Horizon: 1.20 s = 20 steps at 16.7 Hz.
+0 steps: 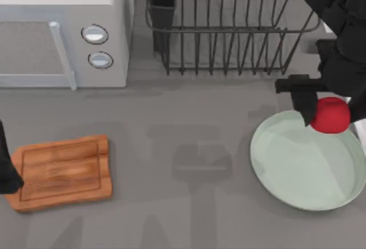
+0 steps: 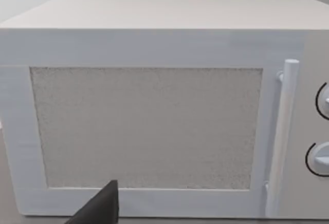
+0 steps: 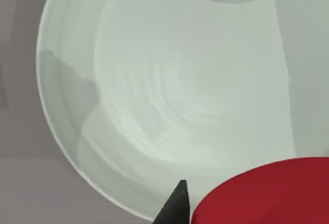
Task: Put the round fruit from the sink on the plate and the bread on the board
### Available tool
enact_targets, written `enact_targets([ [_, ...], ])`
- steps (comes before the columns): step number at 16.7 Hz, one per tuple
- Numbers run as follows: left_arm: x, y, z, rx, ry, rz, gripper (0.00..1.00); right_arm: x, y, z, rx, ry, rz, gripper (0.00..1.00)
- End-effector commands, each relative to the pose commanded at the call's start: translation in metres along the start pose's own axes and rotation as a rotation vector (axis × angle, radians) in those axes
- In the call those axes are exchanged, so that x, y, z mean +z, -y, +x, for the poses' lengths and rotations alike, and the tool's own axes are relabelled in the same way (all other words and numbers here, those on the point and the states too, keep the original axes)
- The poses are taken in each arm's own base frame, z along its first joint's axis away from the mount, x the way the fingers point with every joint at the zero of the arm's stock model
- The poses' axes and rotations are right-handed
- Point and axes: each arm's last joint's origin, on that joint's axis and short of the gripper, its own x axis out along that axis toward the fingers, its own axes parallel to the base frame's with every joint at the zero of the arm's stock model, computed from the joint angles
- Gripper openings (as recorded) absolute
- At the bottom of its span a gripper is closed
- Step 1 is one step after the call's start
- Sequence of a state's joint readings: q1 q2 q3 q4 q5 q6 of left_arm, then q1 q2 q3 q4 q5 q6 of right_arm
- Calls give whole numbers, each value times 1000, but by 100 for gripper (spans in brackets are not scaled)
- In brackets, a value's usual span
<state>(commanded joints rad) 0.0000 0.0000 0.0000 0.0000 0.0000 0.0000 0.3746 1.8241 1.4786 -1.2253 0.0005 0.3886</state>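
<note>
The right gripper [image 1: 330, 115] grasps the round fruit [image 1: 330, 115] over the plate [image 1: 297, 175], at its one o'clock rim.

No legible text, label, brand, number or sign is showing on any surface in these views. The white box-shaped microwave oven [image 1: 63, 29] is presenting two round dials [image 1: 94, 33] that are bearing no readable markings, and its speckled grey door panel [image 2: 146, 127] is carrying no lettering. The brown rectangular wooden cutting board [image 1: 63, 172] is displaying plain grain.
</note>
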Motion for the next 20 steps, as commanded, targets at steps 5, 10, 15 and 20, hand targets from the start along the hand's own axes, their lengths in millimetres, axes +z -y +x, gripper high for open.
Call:
enact_targets([
  [5,0,0,0,0,0,0,100,0,0,0,0,0,0,83],
  [10,0,0,0,0,0,0,100,0,0,0,0,0,0,100],
  [15,0,0,0,0,0,0,100,0,0,0,0,0,0,100],
  [20,0,0,0,0,0,0,100,-6,8,-5,17,43,1,100],
])
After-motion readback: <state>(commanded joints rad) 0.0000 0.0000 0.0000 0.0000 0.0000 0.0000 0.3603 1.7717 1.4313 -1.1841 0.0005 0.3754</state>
